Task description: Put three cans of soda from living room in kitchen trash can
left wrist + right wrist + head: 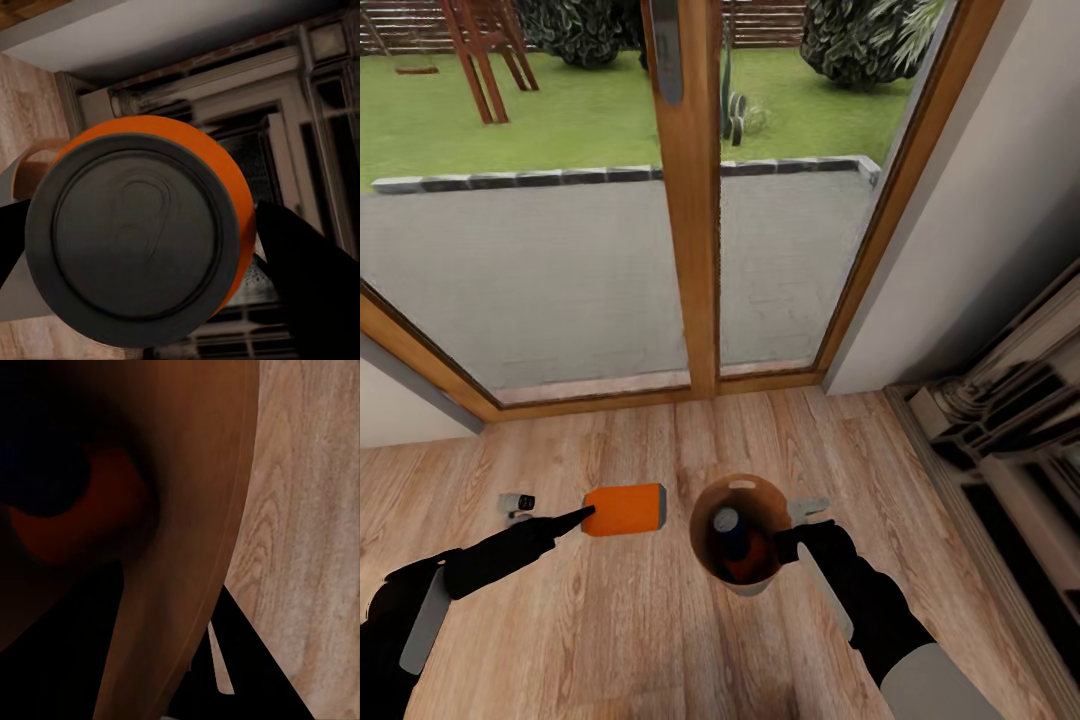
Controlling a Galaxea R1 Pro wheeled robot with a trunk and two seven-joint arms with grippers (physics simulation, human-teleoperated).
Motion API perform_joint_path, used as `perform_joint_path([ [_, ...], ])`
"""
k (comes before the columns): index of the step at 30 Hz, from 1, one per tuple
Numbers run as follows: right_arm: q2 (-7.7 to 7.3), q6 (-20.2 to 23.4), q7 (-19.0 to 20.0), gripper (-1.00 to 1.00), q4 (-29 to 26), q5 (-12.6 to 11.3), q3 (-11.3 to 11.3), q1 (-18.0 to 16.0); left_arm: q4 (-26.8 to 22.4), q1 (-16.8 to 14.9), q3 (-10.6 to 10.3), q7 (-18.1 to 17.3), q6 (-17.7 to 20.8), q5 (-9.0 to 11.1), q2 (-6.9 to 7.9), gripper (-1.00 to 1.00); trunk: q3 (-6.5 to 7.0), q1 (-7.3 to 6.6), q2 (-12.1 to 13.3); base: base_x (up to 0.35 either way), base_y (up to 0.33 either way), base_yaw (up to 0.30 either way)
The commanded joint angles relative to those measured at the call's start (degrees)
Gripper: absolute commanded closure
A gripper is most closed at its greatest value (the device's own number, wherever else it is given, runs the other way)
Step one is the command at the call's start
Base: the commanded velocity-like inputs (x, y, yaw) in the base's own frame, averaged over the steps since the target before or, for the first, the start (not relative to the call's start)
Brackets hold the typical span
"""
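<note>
Orange can [624, 509] clamped sideways in left fingers [573, 519], right fingers [790, 545] gripping bin [705, 515] rim

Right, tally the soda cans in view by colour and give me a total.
Orange cans: 2, one held in the left hand as the orange can, one orange can in the bin
Dark blue cans: 1, the blue can inside the bin
Total: 3

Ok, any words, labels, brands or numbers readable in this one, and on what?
None readable.
Orange cylindrical soda can in the left gripper: plain side, no lettering.
Its grey lid: only an embossed tab outline.
Round brown-lined bin at the right gripper: no label visible.
</note>
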Motion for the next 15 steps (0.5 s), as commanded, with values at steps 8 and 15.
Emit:
perform_joint_path([
  [8,0.29,-0.2,0.0,1.00,0.2,-0.6,0.1,0.0,0.4,0.0,-0.1,0.0,-0.1,0.2,-3.10,1.00,0.00,0.00,0.0,0.000,0.000,0.000],
  [15,0.38,-0.2,0.0,1.00,0.2,-0.6,0.2,0.0,0.8,0.0,-0.1,0.2,-0.2,0.0,-5.70,1.00,0.00,0.00,0.0,0.000,0.000,0.000],
])
